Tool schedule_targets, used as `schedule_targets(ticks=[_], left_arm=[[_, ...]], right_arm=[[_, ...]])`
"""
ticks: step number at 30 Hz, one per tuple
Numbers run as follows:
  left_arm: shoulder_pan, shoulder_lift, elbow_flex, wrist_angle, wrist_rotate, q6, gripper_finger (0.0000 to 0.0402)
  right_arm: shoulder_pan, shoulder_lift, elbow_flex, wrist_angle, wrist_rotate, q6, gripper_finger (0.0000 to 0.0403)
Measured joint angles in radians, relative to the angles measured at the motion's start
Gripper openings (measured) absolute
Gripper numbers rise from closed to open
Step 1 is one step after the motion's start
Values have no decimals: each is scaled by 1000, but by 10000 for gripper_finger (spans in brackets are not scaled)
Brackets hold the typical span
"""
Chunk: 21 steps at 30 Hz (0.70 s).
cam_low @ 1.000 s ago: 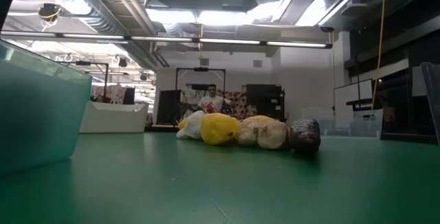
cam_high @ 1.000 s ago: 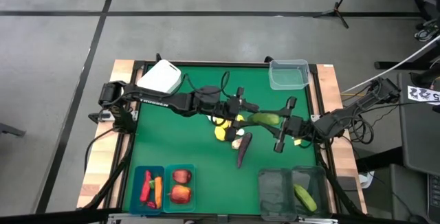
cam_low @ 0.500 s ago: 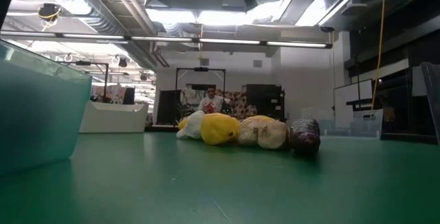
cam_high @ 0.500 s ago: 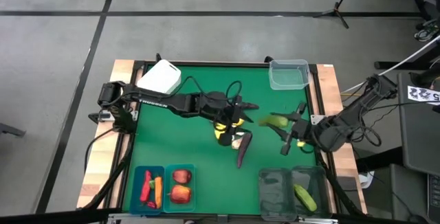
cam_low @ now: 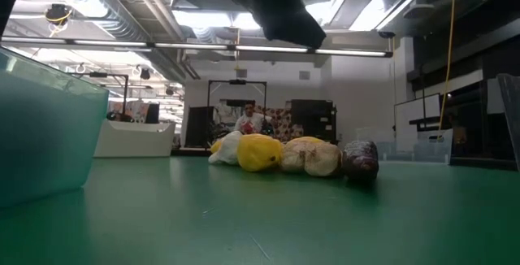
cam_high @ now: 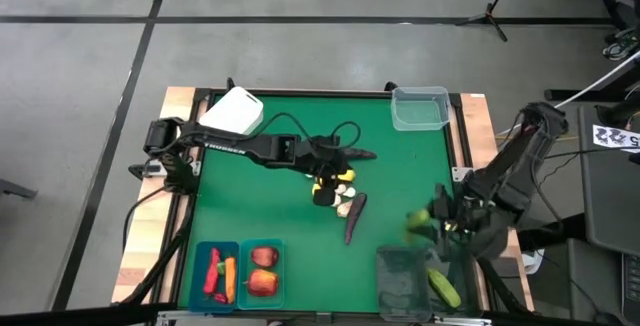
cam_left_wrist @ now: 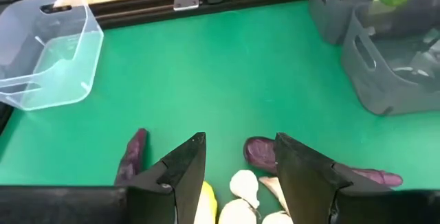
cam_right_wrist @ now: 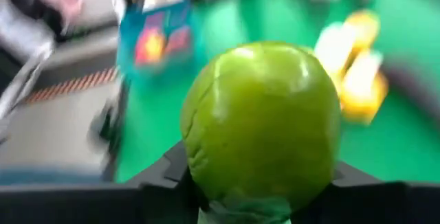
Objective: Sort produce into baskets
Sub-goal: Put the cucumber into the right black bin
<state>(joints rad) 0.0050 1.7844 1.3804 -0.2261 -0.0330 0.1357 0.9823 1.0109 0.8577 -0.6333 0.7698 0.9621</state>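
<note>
- Two arms are over the green table (cam_high: 270, 206). The right gripper (cam_high: 432, 224) is clamped on a green cucumber (cam_high: 417, 218), seen end-on and filling the right wrist view (cam_right_wrist: 261, 124).
- In the high view, that cucumber sits just above the far edge of the two dark-tinted bins (cam_high: 425, 278) at the table's near right corner; the right-hand bin already contains a second cucumber (cam_high: 444, 288).
- The left gripper (cam_high: 338, 171) is over the produce pile at mid-table. Its fingers (cam_left_wrist: 182, 172) stand part-way apart with nothing between them.
- The pile comprises a yellow lemon (cam_high: 324, 195), white garlic bulbs (cam_high: 344, 206) and a dark purple eggplant (cam_high: 355, 217), close together. A second eggplant (cam_left_wrist: 133, 153) lies just beside the pile.
- In the low view, the lemon (cam_low: 258, 153), garlic (cam_low: 310, 157) and eggplant (cam_low: 361, 160) lie in a row on the table surface.
- Two teal-blue bins stand at the near left: one (cam_high: 218, 274) holds red peppers and an orange carrot, the other (cam_high: 262, 270) holds red apples.
- A clear plastic tub (cam_high: 419, 108) stands at the far right corner; a white box (cam_high: 232, 112) stands at the far left.
- A person (cam_low: 248, 119) is visible in the room beyond the table in the low view.
</note>
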Motion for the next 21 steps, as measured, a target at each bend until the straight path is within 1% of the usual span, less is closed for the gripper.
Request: schedule_targets(ticks=[2,4,7,11,14,17,21], left_arm=[[5,0,0,3,-3,3,168],[11,0,0,3,-5,-2,168],[17,0,0,3,-6,-22,168],[17,0,0,4,-6,-29,168],[17,0,0,5,-6,-30,168],[17,1,0,5,-6,-30,169],[17,1,1,5,-22,-11,169]], right_arm=[[44,13,0,-56,-104,139,146],[84,25,0,-71,-208,251,146],[143,47,0,-70,-310,386,148],[216,67,0,-81,-370,563,158],[269,102,0,-87,-375,691,153],[317,153,0,-86,-397,783,153],[350,213,0,-103,-421,882,182]])
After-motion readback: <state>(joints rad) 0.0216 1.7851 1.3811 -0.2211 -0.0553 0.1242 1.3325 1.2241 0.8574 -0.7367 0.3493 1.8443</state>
